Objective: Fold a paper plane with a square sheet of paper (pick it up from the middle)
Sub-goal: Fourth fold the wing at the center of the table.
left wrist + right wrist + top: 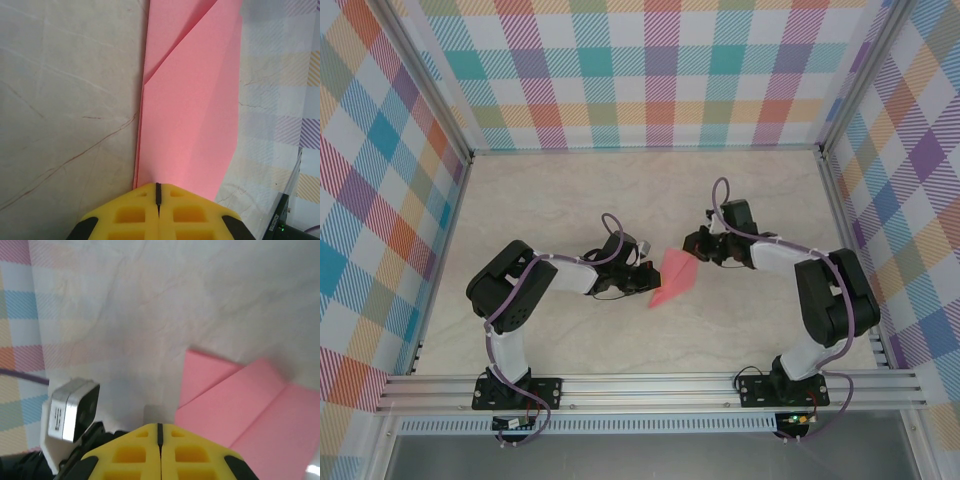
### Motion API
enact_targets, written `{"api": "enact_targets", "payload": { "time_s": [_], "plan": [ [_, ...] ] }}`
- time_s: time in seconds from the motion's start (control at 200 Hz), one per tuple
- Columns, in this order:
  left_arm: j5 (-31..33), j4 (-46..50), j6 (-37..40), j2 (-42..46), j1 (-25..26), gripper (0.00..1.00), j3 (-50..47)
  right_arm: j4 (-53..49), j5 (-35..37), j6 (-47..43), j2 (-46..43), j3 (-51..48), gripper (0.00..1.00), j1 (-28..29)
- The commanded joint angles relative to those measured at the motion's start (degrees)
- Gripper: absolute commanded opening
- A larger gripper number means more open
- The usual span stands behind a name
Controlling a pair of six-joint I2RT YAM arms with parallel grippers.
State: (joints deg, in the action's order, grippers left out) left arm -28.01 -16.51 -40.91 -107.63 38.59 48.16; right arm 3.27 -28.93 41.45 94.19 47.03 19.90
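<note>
Folded paper: The folded paper, salmon-pink, was a narrow pointed slip about midway between the worktop's left and right edges, a little nearer the near edge than the far one.
Folds visible: In the left wrist view you could see a diagonal flap laid over a long straight panel. In the right wrist view, two overlapping layers met at a crease.
Left claw: The left gripper was clenched, and the paper's near end ran straight into the seam between its yellow fingers. You would judge it to be pinching that end.
Right claw: The right gripper was also clenched, just beside the paper's far tip. Its fingertips were moving well above the worktop, clear of the paper.
Worktop: The pale marbled worktop carried nothing else near the paper.
Step in hand: You were probably midway through the folding, with the nose flaps made and the body being narrowed or creased. The slim wings and centre ridge of a finished dart were not yet plain.
Next move: It called for you to keep one end anchored while the other claw pressed or turned a layer along the long axis.
Caution: Thin paper held at one end may twist or slip, so you would check that the edges were aligned before creasing.
</note>
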Motion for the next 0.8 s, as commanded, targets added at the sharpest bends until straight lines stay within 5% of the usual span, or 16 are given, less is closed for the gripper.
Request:
{"api": "enact_targets", "payload": {
  "time_s": [0.0, 0.5, 0.795],
  "plan": [
    [7.8, 12.2, 1.6, -4.3, -0.4, 0.00, -3.3, 2.8, -3.6, 3.4, 1.2, -3.0, 0.06, 2.4],
    [7.1, 13.1, 1.7, -3.7, -0.4, 0.00, -2.0, 4.2, -3.1, 5.8, 9.2, -3.9, 0.05, 5.1],
    [3.1, 16.2, 5.6, 2.8, -0.4, 0.00, 0.5, -4.6, 4.2, 3.1, 11.1, -3.3, 0.04, 5.1]
  ]
}}
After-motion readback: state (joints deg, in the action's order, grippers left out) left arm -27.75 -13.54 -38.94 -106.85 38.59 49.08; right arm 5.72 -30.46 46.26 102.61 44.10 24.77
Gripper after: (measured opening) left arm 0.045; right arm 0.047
